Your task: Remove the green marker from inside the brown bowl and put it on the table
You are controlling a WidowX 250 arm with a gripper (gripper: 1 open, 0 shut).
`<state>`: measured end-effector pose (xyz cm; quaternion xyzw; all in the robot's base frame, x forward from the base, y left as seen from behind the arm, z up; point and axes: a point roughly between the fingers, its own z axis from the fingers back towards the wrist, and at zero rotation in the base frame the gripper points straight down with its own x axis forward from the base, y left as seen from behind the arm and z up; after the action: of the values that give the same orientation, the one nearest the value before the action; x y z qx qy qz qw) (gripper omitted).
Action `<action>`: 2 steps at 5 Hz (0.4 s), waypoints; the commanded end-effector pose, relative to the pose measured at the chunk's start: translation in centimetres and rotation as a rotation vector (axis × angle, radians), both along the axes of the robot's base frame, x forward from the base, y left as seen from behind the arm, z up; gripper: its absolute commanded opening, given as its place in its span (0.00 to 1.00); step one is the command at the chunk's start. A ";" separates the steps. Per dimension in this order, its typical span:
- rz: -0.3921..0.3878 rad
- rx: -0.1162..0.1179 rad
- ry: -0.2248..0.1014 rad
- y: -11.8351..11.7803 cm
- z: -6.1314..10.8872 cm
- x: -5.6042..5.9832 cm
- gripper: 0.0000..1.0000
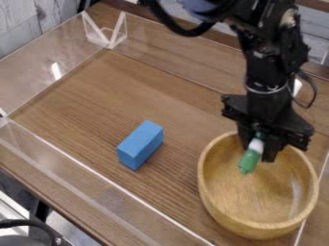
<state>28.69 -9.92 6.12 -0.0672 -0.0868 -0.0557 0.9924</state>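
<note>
- i am starting at the left: the clear acrylic wall (38, 144) is bordering the table (154, 86) along its near-left edge, and nothing of the task is lying there.
- a blue block (140, 144) is lying flat on the table, a little left of the middle, well apart from my work; i am leaving it alone.
- the bare wood between the block and the bowl, and the stretch toward the far edge, are looking like the best landing spots.
- the brown bowl (218, 197) is sitting at the near-right corner of the table, upright, with its rim facing up.
- my gripper (263, 146) is pointing steeply down over the far side of the bowl, fingers drawn narrow and clamped on the green marker (249, 159).
- the marker is hanging tilted from my fingers, white barrel up in the grip and green cap lowest, over the bowl's inner far wall; i cannot tell whether the cap is brushing the wood or just clear of it.
- to do this step well, i am judging that i need to lift straight enough for the cap to clear the rim before travelling sideways, otherwise the cap could catch and twist the marker in my grip or drag the bowl.
- i am keeping the squeeze steady and planning to set it low on bare wood so it is not rolling off.
</note>
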 end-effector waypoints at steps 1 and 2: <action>0.002 -0.021 -0.055 -0.2 1.8 1.7 0.00; -0.004 -0.020 -0.051 -0.2 2.3 1.7 0.00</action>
<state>29.29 -10.11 6.58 -0.0686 -0.0808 -0.0622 0.9924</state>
